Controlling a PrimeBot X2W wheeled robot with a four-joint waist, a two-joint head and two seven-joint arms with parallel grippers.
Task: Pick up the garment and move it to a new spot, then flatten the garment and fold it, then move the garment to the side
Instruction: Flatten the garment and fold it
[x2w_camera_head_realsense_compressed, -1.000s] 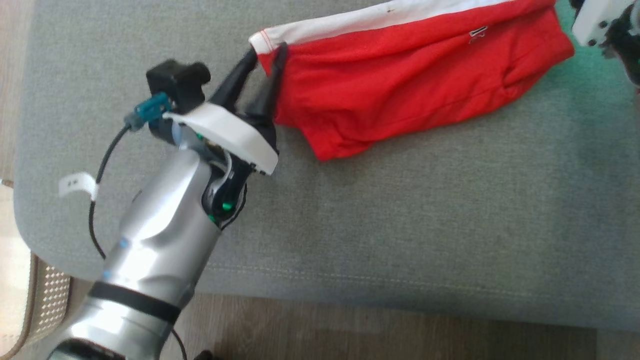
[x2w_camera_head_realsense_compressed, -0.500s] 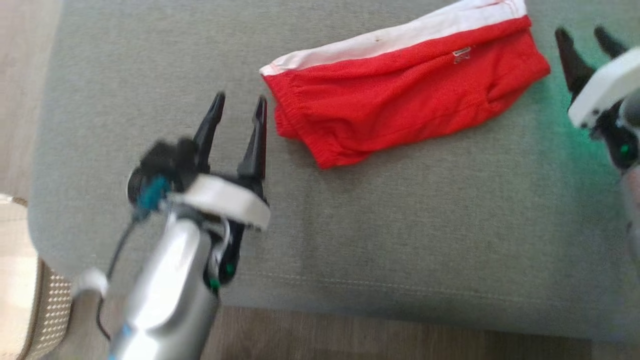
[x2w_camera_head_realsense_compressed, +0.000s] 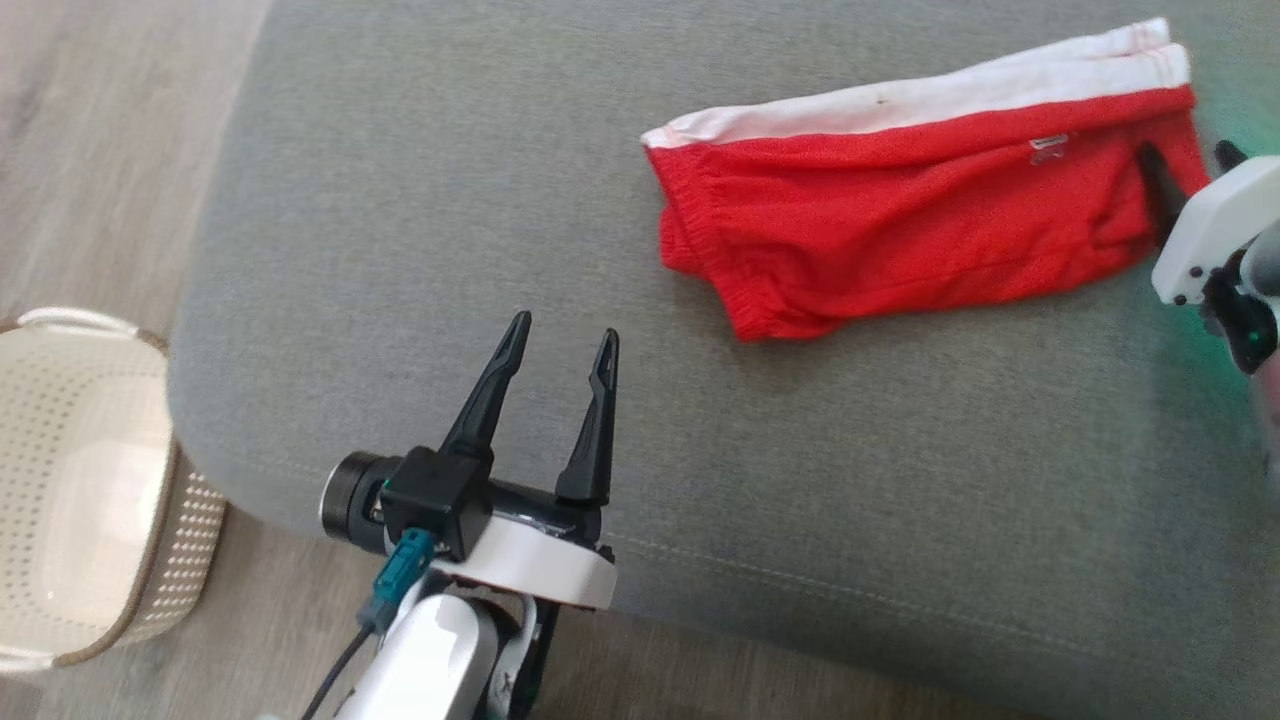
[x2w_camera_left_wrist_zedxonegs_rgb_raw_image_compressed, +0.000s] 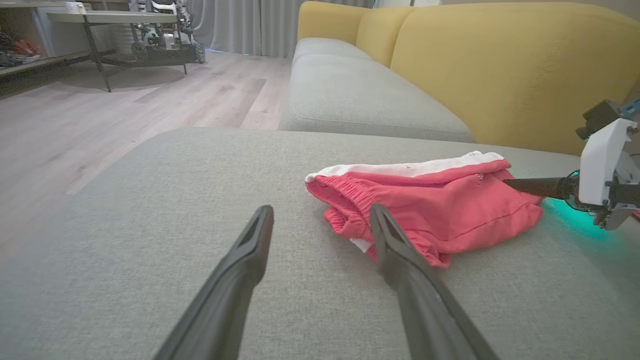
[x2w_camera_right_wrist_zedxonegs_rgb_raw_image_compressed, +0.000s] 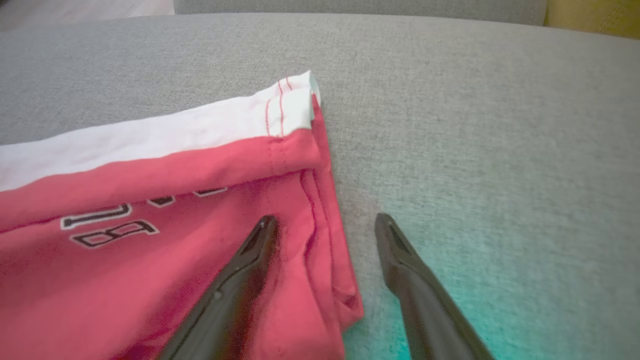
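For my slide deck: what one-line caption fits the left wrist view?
Open left gripper points toward the red shorts lying on the grey cushion.

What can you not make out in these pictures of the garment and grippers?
- Garment print: right wrist view, partly under a fold, unreadable.
- Label: head view, too small to read.
- Right gripper: head view, body cut off by right edge.
- Basket inside: head view, washed out, cut by left edge.

Head view looks down — wrist views low, sharing the garment (x2w_camera_head_realsense_compressed: 920, 240).
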